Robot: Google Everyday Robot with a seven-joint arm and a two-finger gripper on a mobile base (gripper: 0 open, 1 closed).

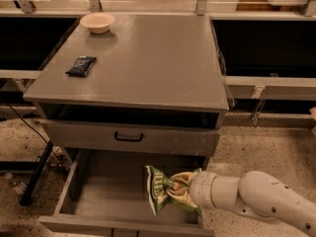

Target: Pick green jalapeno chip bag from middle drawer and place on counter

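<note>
Gripper (180, 185) is clamped on the green jalapeno chip bag (159, 194), scrunching its middle. The bag is over the right half of the open middle drawer (108, 191), close to the front wall, and I can't tell if it touches the drawer floor. Far left, a black stand leg (37, 172) slants across the speckled floor beside the cabinet. Up on the counter (148, 58), a dark navy packet (81, 65) lies near the left edge and a pale bowl (97, 21) sits in the back left corner. Directly above the bag, the upper drawer front (163, 141) with its black loop handle overhangs the drawer's rear. On the right, the white arm (256, 199) reaches in from the lower corner.
</note>
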